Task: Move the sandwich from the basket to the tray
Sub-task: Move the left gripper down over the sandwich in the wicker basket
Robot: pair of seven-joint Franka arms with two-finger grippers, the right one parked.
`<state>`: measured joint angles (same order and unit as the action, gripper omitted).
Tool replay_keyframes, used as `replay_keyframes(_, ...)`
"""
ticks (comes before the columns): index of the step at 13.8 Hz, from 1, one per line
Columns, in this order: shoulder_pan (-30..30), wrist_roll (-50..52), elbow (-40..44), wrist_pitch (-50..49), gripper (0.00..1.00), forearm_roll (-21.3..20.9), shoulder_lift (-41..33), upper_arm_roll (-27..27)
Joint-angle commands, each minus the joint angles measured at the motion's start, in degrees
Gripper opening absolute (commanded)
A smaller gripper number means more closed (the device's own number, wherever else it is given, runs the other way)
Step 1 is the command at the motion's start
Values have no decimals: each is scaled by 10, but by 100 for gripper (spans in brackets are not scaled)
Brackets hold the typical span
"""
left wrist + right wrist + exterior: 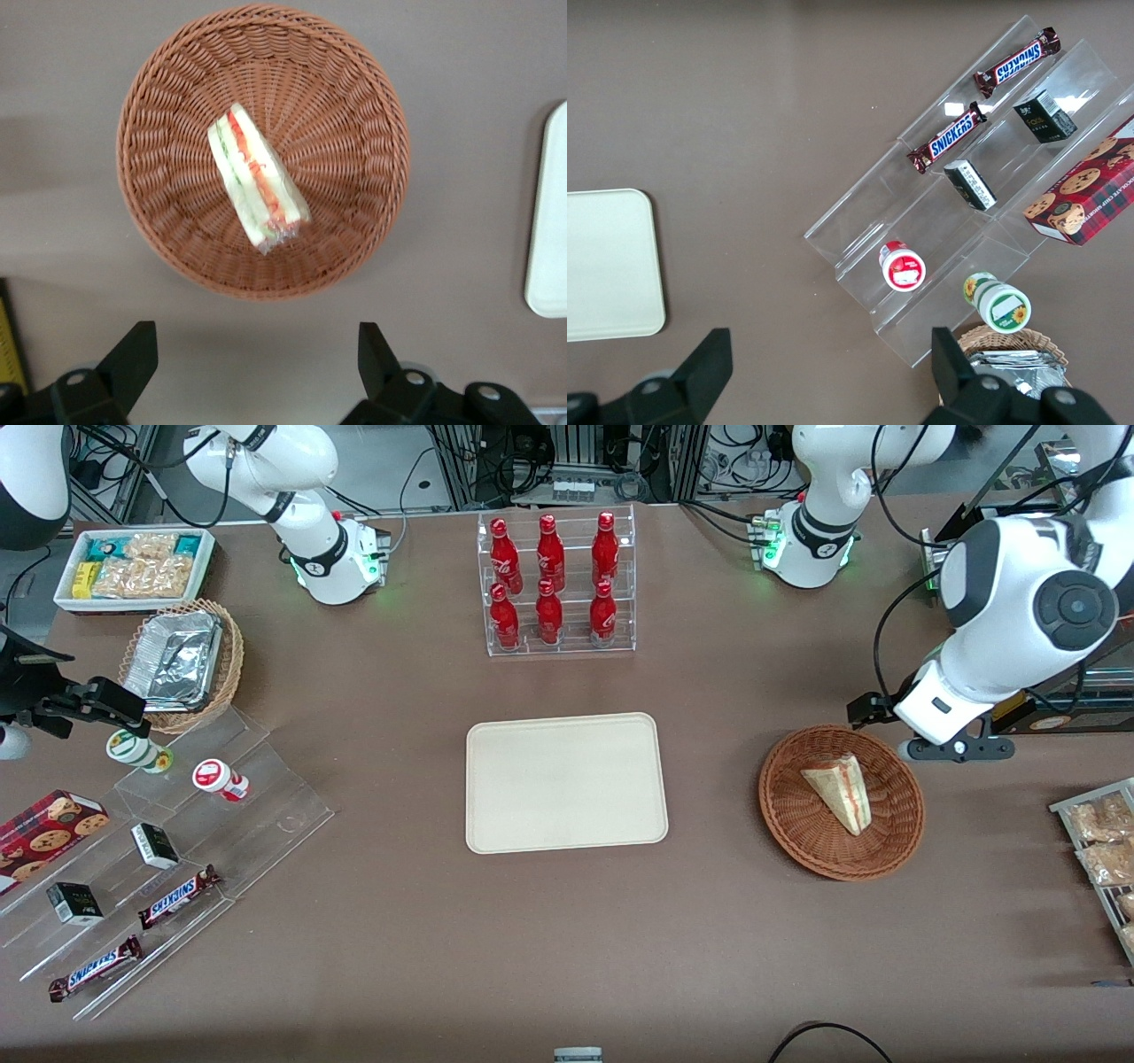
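The sandwich [840, 791], a pale wedge with red and green filling, lies in the round reddish-brown wicker basket [788, 824]. The left wrist view shows the sandwich [257, 186] lying near the middle of the basket [168, 106]. My left gripper [255, 332] is open and empty, held above the bare table just outside the basket's rim. In the front view its wrist [941, 710] hangs over the basket's edge farther from the camera, and the black fingers show beside it. The cream-beige tray [567, 779] lies flat beside the basket, toward the parked arm, with nothing on it; its edge [551, 221] shows in the left wrist view.
A clear rack of red bottles [556, 584] stands farther from the camera than the tray. Bagged snacks [1099, 841] lie at the working arm's end. Clear steps with candy bars [177, 841], a lighter basket with foil trays [182, 660] and a white snack bin [135, 567] are at the parked arm's end.
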<state>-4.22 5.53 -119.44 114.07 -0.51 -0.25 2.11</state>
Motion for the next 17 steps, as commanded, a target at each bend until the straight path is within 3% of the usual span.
replay_keyframes(1, 10, -5, -58, 77, 100, -3, -6, -3)
replay_keyframes(6, 14, 22, -69, 128, 100, -3, 26, -3)
replay_keyframes(14, 11, 278, -73, 199, 100, -3, 67, -2)
replay_keyframes(17, 12, 322, -75, 224, 100, 6, 82, -1)
